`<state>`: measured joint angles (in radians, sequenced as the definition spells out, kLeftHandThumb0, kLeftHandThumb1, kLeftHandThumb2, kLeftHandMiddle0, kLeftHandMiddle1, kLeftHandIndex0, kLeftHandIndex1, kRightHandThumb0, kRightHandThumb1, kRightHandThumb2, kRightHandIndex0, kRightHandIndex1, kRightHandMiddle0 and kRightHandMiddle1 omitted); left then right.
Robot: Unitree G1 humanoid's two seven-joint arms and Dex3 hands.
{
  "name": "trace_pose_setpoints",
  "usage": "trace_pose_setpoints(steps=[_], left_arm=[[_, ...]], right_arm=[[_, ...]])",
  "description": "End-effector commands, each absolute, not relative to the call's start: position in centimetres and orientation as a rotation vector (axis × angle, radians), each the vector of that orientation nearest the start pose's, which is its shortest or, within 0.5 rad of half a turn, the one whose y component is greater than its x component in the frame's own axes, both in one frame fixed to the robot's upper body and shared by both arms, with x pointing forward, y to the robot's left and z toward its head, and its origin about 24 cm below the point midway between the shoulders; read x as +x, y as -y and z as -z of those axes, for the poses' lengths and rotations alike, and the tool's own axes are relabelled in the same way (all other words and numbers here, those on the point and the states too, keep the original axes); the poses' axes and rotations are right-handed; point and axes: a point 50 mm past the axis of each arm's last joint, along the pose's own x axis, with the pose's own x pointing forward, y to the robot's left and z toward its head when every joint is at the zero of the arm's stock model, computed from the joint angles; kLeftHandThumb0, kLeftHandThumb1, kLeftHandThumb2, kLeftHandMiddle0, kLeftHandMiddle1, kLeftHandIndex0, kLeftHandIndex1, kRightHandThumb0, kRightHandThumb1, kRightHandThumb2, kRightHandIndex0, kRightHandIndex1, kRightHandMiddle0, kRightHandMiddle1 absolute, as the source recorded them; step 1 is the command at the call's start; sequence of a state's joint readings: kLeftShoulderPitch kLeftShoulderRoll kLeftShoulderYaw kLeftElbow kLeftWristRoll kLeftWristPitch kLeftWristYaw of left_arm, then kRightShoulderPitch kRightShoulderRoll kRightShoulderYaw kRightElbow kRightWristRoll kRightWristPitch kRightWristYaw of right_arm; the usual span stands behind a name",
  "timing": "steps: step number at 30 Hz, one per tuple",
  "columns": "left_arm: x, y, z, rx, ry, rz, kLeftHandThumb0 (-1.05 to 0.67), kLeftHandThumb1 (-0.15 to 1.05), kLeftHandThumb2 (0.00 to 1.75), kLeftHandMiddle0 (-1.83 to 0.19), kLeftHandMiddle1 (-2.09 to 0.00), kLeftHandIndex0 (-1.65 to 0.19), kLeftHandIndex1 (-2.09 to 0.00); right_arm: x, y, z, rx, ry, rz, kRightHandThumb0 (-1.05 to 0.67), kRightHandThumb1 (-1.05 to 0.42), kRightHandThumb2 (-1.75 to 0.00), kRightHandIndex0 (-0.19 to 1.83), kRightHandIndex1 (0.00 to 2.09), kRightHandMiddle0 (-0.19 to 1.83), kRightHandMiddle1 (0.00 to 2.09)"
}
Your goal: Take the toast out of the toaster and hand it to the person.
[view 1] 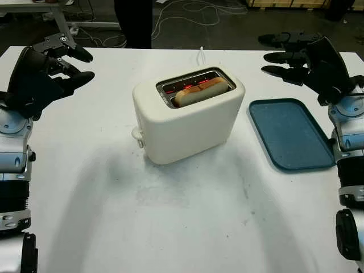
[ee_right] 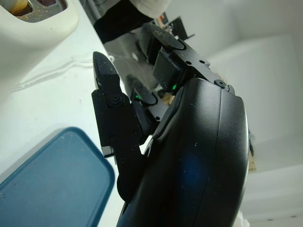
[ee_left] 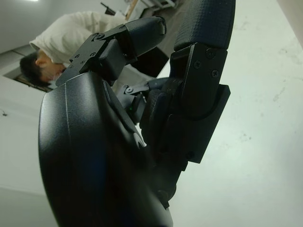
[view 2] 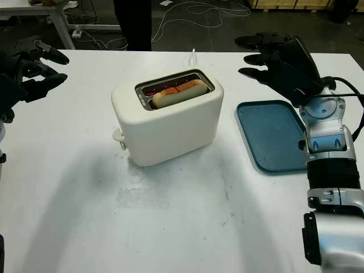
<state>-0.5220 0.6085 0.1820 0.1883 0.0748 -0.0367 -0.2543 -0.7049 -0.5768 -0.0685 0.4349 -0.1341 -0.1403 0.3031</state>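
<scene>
1. Fingers of both black three-finger robot hands are holding nothing: the right hand is hovering released above the far right of the white table, and the left hand is hanging equally unloaded over the far left edge.
2. Sitting in the slot of the cream plastic single-slot toaster is the golden-brown slice of toast, its top edge poking just above the rim, with the heating elements glowing red beside it.
3. Running along the slot, the toast's long axis is lying diagonally, from the near-left toward the far-right of the table, so its far end is pointing roughly toward the right hand.
4. Lying between the two hands near the table's middle, the toast is sitting inward and nearer to the robot than either hand; by my judgement the right hand is standing clearly closer to it.
5. Resting flat on the table just right of the toaster is a teal rectangular plastic tray, below and beside the right hand.
6. Standing behind the far edge of the table is a person in dark trousers, directly beyond the toaster; the left wrist view is showing someone in a light top.
7. Trailing from the toaster's back toward the floor is a white power cord.
</scene>
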Motion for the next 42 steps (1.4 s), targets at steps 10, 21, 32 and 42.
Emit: trace_pose_setpoints(steps=[10, 21, 32, 42], left_arm=[[32.60, -26.70, -20.11, 0.650, 0.317, 0.019, -1.05, 0.92, 0.13, -0.52, -1.24, -0.44, -1.13], [32.82, -26.84, -20.20, 0.645, 0.321, 0.024, -1.05, 0.92, 0.10, -0.49, -1.27, -0.43, -1.16], [32.91, -26.88, -20.32, 0.641, 0.322, 0.017, -1.05, 0.92, 0.10, -0.51, -1.29, -0.43, -1.16], [32.92, -26.84, -20.20, 0.657, 0.322, 0.025, -1.05, 0.92, 0.09, -0.50, -1.25, -0.43, -1.15]], right_arm=[[35.69, 23.71, -20.79, -0.699, 0.330, -0.138, -0.16, -0.91, 0.00, 0.76, 0.00, 0.69, 0.00], [35.63, 23.49, -20.91, -0.687, 0.337, -0.140, -0.13, -0.92, 0.00, 0.75, 0.00, 0.68, 0.00], [35.60, 23.23, -21.05, -0.691, 0.348, -0.146, -0.14, -0.92, -0.02, 0.75, 0.01, 0.68, 0.00], [35.58, 23.07, -20.95, -0.715, 0.345, -0.143, -0.13, -0.92, -0.02, 0.77, 0.01, 0.69, 0.01]])
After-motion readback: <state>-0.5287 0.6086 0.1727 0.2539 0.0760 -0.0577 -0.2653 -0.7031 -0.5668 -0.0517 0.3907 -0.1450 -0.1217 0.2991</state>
